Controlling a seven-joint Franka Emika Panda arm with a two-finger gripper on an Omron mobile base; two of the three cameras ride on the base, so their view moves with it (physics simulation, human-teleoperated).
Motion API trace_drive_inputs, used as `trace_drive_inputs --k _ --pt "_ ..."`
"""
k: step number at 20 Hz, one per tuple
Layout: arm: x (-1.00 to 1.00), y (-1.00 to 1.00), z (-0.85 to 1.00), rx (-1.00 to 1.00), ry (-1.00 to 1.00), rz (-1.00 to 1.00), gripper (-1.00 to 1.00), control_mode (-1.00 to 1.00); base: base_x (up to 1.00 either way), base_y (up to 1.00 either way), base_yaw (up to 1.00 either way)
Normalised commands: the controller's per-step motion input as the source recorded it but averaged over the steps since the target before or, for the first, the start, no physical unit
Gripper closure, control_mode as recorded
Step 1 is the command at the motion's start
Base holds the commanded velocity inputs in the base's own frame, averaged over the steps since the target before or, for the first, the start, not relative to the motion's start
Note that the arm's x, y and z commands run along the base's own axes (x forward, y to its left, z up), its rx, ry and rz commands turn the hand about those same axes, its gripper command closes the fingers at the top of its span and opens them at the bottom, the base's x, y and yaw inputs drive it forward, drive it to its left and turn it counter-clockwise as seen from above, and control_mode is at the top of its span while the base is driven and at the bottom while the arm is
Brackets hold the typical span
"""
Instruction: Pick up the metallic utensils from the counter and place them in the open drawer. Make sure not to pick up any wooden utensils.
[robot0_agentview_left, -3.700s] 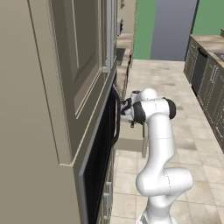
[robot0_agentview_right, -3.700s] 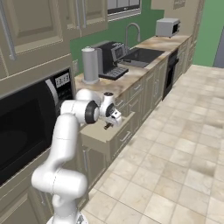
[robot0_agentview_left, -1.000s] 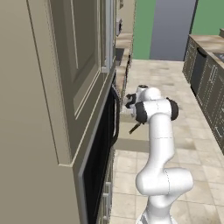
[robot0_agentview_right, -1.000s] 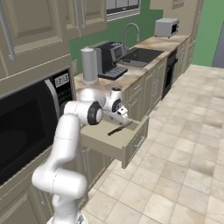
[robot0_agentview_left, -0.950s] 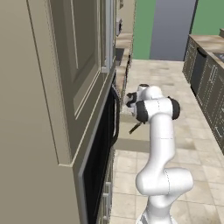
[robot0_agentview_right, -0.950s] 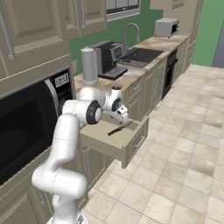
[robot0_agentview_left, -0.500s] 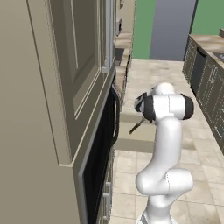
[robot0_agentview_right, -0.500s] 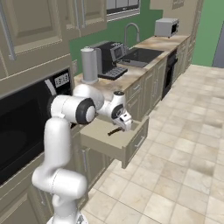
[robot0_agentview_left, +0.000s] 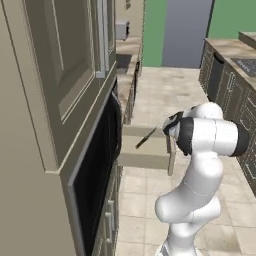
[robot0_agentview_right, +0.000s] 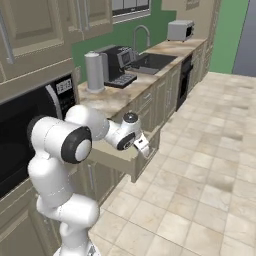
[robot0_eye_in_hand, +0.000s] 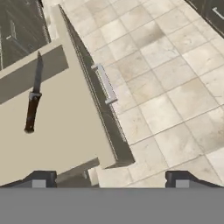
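Note:
A knife (robot0_eye_in_hand: 33, 101) with a dark handle and grey blade leans in the open drawer (robot0_eye_in_hand: 70, 127), its blade tip up against the side wall, also seen as a thin dark piece (robot0_agentview_left: 145, 138). The tan drawer (robot0_agentview_right: 126, 161) sticks out under the marbled counter (robot0_agentview_right: 117, 100). My gripper (robot0_agentview_right: 144, 148) hangs over the drawer's front panel, near its bar handle (robot0_eye_in_hand: 105, 83). It is open, its fingertips (robot0_eye_in_hand: 40, 177) wide apart with nothing between them. In the left base view the gripper (robot0_agentview_left: 169, 128) sits at the drawer's right end. The wooden utensils are out of view.
On the counter stand a steel canister (robot0_agentview_right: 93, 72) and a black coffee machine (robot0_agentview_right: 117, 64), with a sink (robot0_agentview_right: 150, 59) and toaster (robot0_agentview_right: 180, 30) farther along. A built-in microwave (robot0_agentview_right: 30, 125) and oven door (robot0_agentview_left: 100, 165) flank the drawer. Tiled floor (robot0_agentview_right: 200, 190) spreads to the right.
The arm has swung outward, carrying the open gripper from above the drawer's inside to over its front panel. The knife has been let go into the drawer.

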Motion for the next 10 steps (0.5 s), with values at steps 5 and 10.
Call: trace_drive_inputs --k 5,10 --pt "0.00 0.00 0.00 0.00 0.00 0.00 -1.00 1.00 -1.00 -0.77 -0.45" --pt "0.00 0.00 0.00 0.00 0.00 0.00 -1.00 1.00 -0.97 -0.88 -0.50"
